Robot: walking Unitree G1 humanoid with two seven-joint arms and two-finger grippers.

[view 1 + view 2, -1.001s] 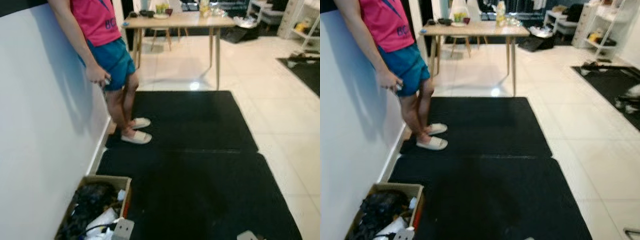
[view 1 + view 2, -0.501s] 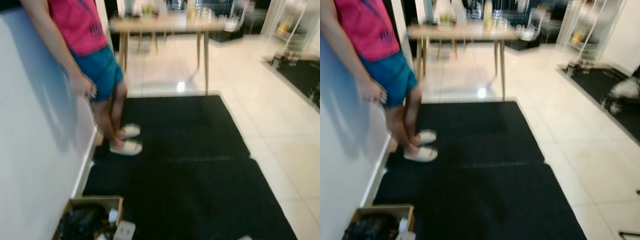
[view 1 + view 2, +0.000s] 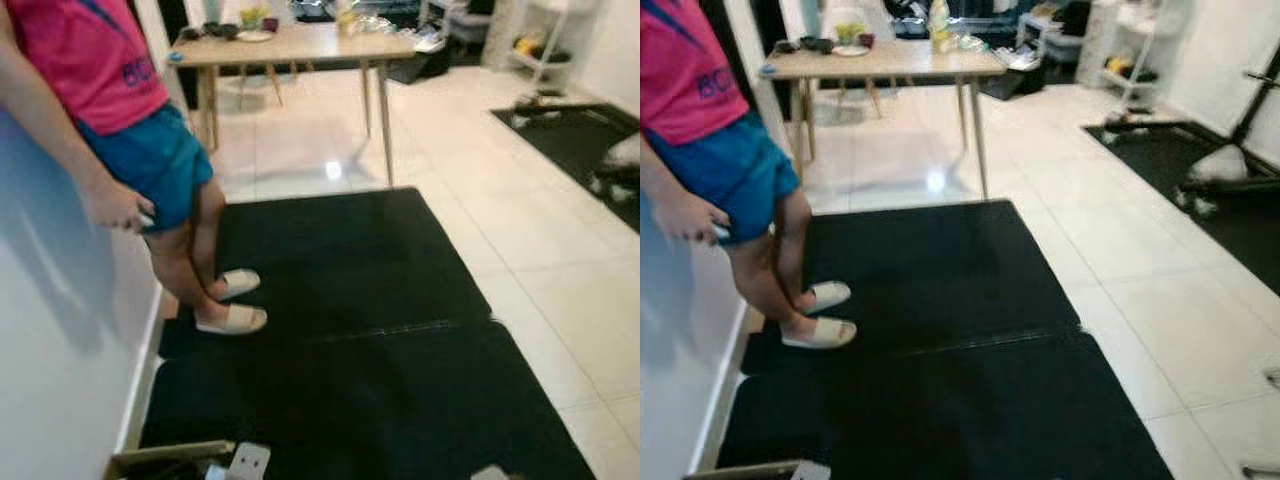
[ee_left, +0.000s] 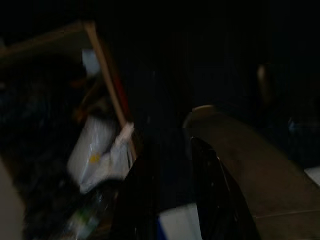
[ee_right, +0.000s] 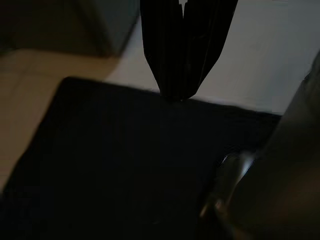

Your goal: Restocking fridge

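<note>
Two black mats [image 3: 340, 330] lie end to end; one person [image 3: 120, 130] stands beside one worktop [image 3: 290, 45]. The right gripper [image 5: 181, 75] hangs with fingers pressed together; the left gripper [image 4: 170, 200] has fingers narrowly apart.

I'm looking down at two black floor mats [image 3: 350, 330] laid end to end over glossy cream floor tiles [image 3: 560, 270], with a seam between them. A pale wall [image 3: 60, 350] runs along my left. Ahead stands a wooden table [image 3: 290, 45] on slim angled legs, dishes and a bottle on top, and a bright ceiling-light glare [image 3: 335, 170] reflects off the tiles beneath it. To the right lies another dark mat [image 3: 1200, 170], with white shelving [image 3: 1130, 50] beyond.
</note>
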